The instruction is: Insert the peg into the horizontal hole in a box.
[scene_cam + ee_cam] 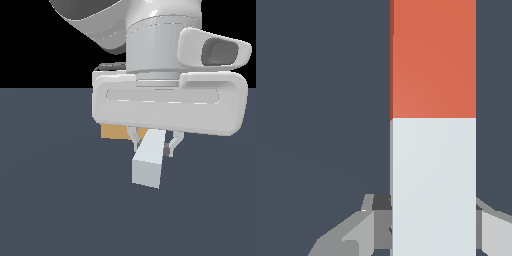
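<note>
On the dark slate worktop (50, 200), the claw (152, 145) is clenched on the peg (148, 162), gripping its pale half between both fingers; the tan box (112, 132) sits just behind the claw.

The arm's broad white hand hides most of the box (114, 132) — only a tan strip shows, its hole unseen. The peg (433, 125) runs off the wrist view's edges — both ends cut off there.
</note>
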Available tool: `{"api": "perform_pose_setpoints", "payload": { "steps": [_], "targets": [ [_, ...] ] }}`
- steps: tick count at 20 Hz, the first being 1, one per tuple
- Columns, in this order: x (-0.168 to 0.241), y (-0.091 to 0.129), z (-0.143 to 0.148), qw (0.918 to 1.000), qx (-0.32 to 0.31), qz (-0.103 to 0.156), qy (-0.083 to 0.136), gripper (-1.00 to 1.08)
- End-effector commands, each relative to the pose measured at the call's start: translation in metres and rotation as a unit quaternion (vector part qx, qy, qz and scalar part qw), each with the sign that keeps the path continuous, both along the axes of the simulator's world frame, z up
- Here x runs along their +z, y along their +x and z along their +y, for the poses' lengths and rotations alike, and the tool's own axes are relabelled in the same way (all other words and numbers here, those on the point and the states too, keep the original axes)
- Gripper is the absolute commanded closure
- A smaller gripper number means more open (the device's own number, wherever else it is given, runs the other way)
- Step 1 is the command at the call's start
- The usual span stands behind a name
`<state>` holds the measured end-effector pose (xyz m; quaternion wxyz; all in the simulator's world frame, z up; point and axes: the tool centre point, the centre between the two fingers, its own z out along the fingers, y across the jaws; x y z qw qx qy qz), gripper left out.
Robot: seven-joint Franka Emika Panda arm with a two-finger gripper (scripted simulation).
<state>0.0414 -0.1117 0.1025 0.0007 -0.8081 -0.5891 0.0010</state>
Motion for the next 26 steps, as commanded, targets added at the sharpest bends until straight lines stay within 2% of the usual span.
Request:
{"api": "perform_pose_setpoints", "payload": {
  "steps": [1, 5, 10, 26],
  "targets": [
    [0.014, -0.005, 0.025, 0.9997, 0.025, -0.001, -0.001, 1.08],
    [0.029, -0.014, 0.056, 0.9985, 0.055, -0.001, -0.001, 1.08],
    [0.041, -0.021, 0.079, 0.9970, 0.077, -0.001, -0.001, 1.08],
    [0.048, -0.023, 0.089, 0.9962, 0.087, -0.002, 0.001, 1.08]
  ]
}}
